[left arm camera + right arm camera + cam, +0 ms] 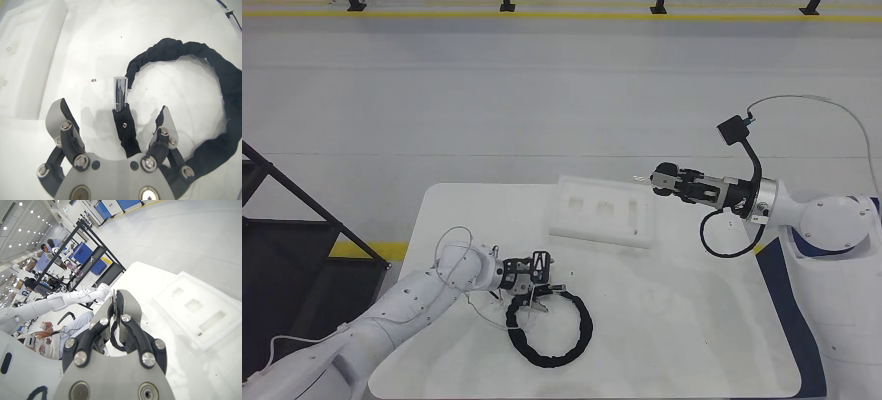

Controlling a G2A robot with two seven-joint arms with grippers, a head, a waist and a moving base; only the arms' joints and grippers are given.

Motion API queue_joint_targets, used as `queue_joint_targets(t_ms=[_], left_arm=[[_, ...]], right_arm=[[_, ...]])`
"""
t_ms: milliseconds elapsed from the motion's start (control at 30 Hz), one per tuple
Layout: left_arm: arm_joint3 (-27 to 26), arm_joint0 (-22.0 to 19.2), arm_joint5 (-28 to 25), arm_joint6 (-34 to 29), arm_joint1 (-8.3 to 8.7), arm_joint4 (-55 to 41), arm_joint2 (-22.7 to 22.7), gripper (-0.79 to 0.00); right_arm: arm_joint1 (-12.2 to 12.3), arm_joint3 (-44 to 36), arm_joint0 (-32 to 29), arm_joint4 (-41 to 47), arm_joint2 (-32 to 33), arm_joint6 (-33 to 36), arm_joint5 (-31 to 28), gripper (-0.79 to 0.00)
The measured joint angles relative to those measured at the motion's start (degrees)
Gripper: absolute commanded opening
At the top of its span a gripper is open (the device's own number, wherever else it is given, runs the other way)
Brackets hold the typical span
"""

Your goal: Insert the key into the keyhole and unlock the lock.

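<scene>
1. Left hand [112,108]: low over the white surface [692,320], fingers spread wide, gripping nothing. It straddles one end of the chain lock [223,75], a loop in a black fabric sleeve lying flat near the front of the surface.
2. A chrome cylinder [121,92] sticks out of the sleeve end between the open fingers, pointing away from the left wrist. The other sleeve end touches its side near the tip. I cannot make out the keyhole; I judge it sits on the cylinder's far end face.
3. Right hand [115,302]: raised over the edge of the foam tray [572,200], well apart from the lock. Its fingers are pinched narrow on a small metal piece, which I take to be the key [114,306]. Little of it shows past the pads.
4. Step in hand, as I read it: secure the lock body first, then bring the key over.
5. To do it well:
   - Close the left hand on the sleeve just behind the chrome, not on the chrome itself, which looks slick and could roll.
   - Leave the end face exposed and turned toward the right arm.
   - Lift the cylinder slightly, or pin it firmly, so an insertion push does not slide the loop.
   - Line the key's axis up with the cylinder's before any contact.
   - Check that the key blade protrudes far enough to seat.
6. Risk: the neighbouring sleeve end crowds the tip and may block the approach.
</scene>
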Motion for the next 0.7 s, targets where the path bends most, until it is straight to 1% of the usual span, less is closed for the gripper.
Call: queue_joint_targets(t_ms=[67,100,133,167,200,233,267,300,367,433,500,533,600,700], left_arm=[[0.72,-0.31,-0.51,1.14,-0.48,1.05,0.47,0.0],[1.04,-0.43,-0.58,1.6,-0.69,1.45,0.63,-0.034],[1.39,-0.54,-0.58,2.07,-0.89,1.8,0.79,-0.099],[1.89,-0.65,-0.53,2.67,-1.17,2.21,0.96,-0.299],[2.28,-0.74,-0.47,3.07,-1.38,2.46,1.08,-0.459],[2.67,-0.83,-0.41,3.43,-1.58,2.69,1.17,-0.57],[3.17,-0.95,-0.36,3.85,-1.84,2.97,1.29,-0.613],[3.52,-1.04,-0.32,4.11,-2.02,3.18,1.38,-0.634],[4.25,-1.21,-0.23,4.46,-2.44,3.77,1.58,-0.727],[4.85,-1.28,-0.11,4.79,-2.76,4.13,1.72,-0.723],[5.57,-1.33,-0.05,5.23,-3.13,4.43,1.85,-0.668],[5.94,-1.37,0.01,5.48,-3.34,4.6,1.91,-0.671],[6.49,-1.43,0.11,5.84,-3.66,4.84,2.0,-0.785],[7.28,-1.54,-0.09,6.47,-4.16,4.99,2.1,-0.785]], right_arm=[[0.0,0.0,0.0,0.0,0.0,0.0,0.0,-0.785],[0.0,0.0,0.0,0.0,0.0,0.0,0.0,-0.785],[0.0,0.0,0.0,0.0,0.0,0.0,0.0,-0.785],[0.0,0.0,0.0,0.0,0.0,0.0,0.0,-0.785],[0.0,0.0,0.0,0.0,0.0,0.0,0.0,-0.785],[0.0,0.0,0.0,0.0,0.0,0.0,0.0,-0.785],[0.0,0.0,0.0,0.0,0.0,0.0,0.0,-0.785],[0.0,0.0,0.0,0.0,0.0,0.0,0.0,-0.785],[0.0,0.0,0.0,0.0,0.0,0.0,0.0,-0.785],[0.0,0.0,0.0,0.0,0.0,0.0,0.0,-0.785],[0.0,0.0,0.0,0.0,0.0,0.0,0.0,-0.785],[0.0,0.0,0.0,0.0,0.0,0.0,0.0,-0.785],[0.0,0.0,0.0,0.0,0.0,0.0,0.0,-0.785],[0.0,0.0,0.0,0.0,0.0,0.0,0.0,-0.785]])
